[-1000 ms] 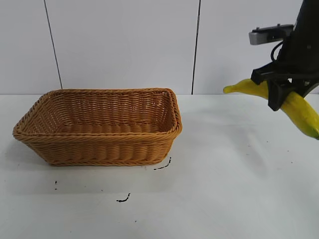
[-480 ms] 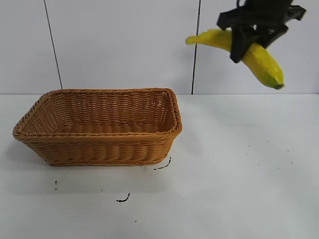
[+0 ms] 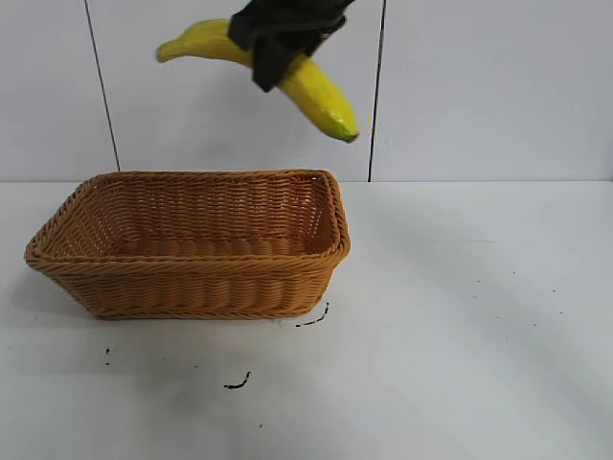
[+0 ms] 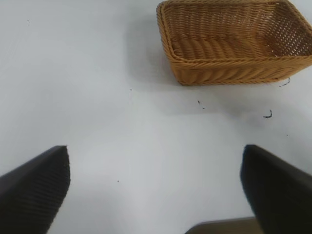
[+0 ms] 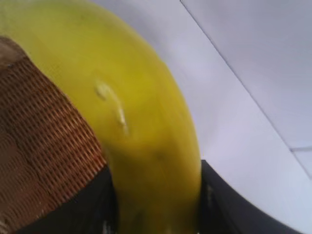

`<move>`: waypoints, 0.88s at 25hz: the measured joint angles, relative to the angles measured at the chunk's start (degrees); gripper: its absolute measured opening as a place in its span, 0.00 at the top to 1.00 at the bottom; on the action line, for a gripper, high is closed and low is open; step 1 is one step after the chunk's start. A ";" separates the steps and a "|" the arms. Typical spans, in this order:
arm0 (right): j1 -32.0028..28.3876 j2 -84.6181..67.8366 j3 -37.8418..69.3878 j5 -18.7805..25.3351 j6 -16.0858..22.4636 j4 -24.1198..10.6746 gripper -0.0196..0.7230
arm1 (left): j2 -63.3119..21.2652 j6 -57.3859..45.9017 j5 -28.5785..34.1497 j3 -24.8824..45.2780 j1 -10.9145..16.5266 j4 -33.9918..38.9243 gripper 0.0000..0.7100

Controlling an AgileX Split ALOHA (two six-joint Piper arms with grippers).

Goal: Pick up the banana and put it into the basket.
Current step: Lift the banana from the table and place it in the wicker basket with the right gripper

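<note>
**Banana held in the air above the basket, not yet released**

The right gripper is seen at the top of the exterior view, with its black fingers clamped across the middle of the banana. The banana is held well clear of the bench, tilted, with its stem end raised to the view's left and its greenish tip lowered to the view's right. It is positioned above the basket, over the right-hand portion of the basket as seen from outside, and no contact between the two is observed.

Against the frame half a second earlier, the gripper and banana are found displaced to the view's left, from a position right of the basket to one over it, at a similar height. Against the frame one second earlier, the banana is found raised considerably; it was then held low at the far right edge of the view. The grip on the banana and its tilt are unchanged. The basket is recorded in the same place on the bench throughout, with the same dark marks on the bench in front of it.

In the right wrist view, the banana fills most of the picture, with the basket's weave visible beneath it.

In the left wrist view, the left gripper is noted with its fingers wide apart and nothing between them, above bare bench; the basket lies well apart from it.
</note>
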 joint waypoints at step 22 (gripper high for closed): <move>2.76 14.33 0.20 -13.59 -6.12 -3.17 0.57 | 0.00 0.00 0.00 0.00 0.00 0.00 0.03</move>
